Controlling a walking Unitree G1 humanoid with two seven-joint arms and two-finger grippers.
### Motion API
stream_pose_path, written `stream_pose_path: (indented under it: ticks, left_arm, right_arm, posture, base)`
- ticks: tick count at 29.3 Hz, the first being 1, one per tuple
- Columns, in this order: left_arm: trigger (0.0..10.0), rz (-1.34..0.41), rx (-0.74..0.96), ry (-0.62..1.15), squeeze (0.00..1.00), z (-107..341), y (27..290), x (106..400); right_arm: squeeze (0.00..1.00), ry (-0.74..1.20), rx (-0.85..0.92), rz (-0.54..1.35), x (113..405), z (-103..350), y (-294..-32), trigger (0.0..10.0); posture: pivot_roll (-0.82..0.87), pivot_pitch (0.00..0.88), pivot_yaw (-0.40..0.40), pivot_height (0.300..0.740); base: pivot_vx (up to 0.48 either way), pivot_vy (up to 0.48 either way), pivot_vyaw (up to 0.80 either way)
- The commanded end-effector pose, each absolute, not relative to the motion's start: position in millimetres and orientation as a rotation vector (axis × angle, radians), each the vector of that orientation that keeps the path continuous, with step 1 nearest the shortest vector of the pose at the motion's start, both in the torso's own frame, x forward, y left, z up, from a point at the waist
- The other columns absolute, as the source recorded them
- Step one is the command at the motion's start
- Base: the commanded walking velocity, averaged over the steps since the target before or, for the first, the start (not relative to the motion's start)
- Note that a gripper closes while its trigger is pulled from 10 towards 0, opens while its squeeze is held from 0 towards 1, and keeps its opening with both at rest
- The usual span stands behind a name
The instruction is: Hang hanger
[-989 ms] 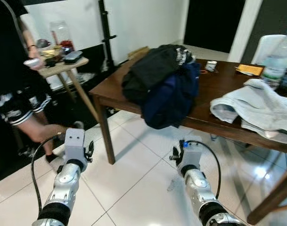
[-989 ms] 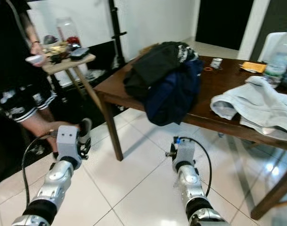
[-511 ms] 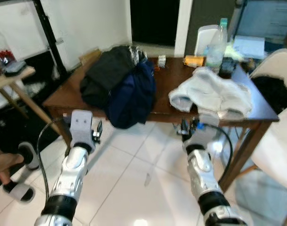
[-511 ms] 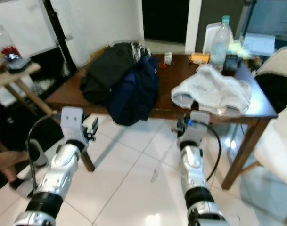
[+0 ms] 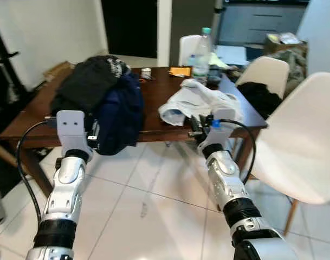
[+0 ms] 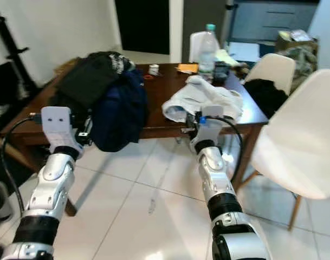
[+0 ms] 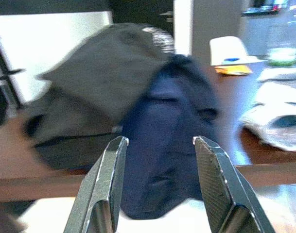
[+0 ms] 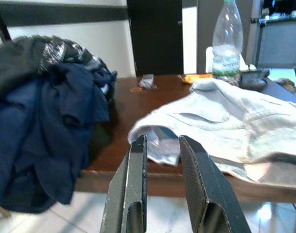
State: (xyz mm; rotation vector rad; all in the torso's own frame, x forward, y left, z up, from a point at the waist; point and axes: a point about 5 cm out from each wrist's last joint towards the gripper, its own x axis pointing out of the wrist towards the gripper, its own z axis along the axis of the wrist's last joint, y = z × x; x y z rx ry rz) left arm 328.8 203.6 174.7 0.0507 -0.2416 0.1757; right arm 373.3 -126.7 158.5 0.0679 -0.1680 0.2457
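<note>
Before table [image 5: 154,127], left claw [image 7: 160,182], right claw [image 8: 160,182]

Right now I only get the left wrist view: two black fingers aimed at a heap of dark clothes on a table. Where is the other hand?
Observer: The right hand is held up before the near edge of the table, pointing at a pale grey garment, with its fingers slightly apart.
Operator: Is anything standing beside the robot?
Observer: A white chair stands close on the robot's right, off the table's corner.
Operator: And behind that pale garment?
Observer: A clear plastic bottle with a green cap stands upright towards the far side of the table.
</note>
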Motion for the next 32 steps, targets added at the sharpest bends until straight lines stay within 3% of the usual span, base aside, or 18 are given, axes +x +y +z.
stream_pose_path:
  ticks: [1, 18, 26, 32]
  left_arm:
    - [10.0, 0.184, 0.028, -0.242, 0.0, 176.8, 203.8, 326.6]
    - [10.0, 0.182, 0.074, -0.252, 0.0, 192.6, 202.1, 328.9]
    - [10.0, 0.182, 0.069, -0.271, 0.0, 201.1, 205.5, 330.6]
    - [10.0, 0.193, 0.057, -0.271, 0.0, 203.7, 207.6, 331.1]
  right_arm:
    - [0.0, -0.148, 0.052, 0.286, 372.9, 158.0, -122.1, 10.0]
    - [0.0, -0.042, 0.031, 0.382, 364.9, 138.2, -112.3, 10.0]
    - [0.0, -0.054, -0.018, 0.426, 363.8, 141.1, -102.6, 10.0]
    - [0.0, -0.058, -0.05, 0.454, 362.1, 141.6, -100.6, 10.0]
  posture:
    - [0.12, 0.0, -0.01, 0.74]
    - [0.12, 0.0, -0.01, 0.74]
    - [0.12, 0.0, -0.014, 0.74]
    - [0.12, 0.0, -0.017, 0.74]
  base:
    - [0.0, 0.0, -0.8]
    - [0.0, 0.0, 0.0]
    - [0.27, 0.0, 0.0]
    - [0.338, 0.0, 0.68]
